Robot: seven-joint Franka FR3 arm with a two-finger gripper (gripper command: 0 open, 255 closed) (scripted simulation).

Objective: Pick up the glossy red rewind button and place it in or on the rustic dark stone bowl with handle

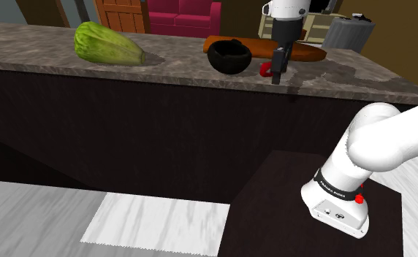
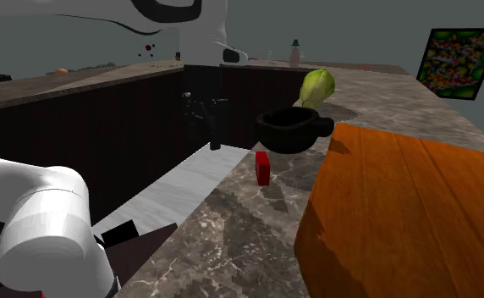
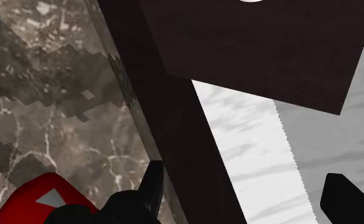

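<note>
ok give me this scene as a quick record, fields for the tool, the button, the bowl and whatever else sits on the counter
tool: tool open, holding nothing, hanging over the counter's front edge
red button: red button on the counter, beside one finger, not between the two
bowl: dark bowl upright on the counter, close to the button but apart from it
other items: green lettuce and orange board
task state: button not yet picked up

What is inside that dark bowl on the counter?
Nothing shows inside the dark bowl: only its dark inner wall. Its rim hides the very bottom. The red button stands outside it, on the counter.
</note>
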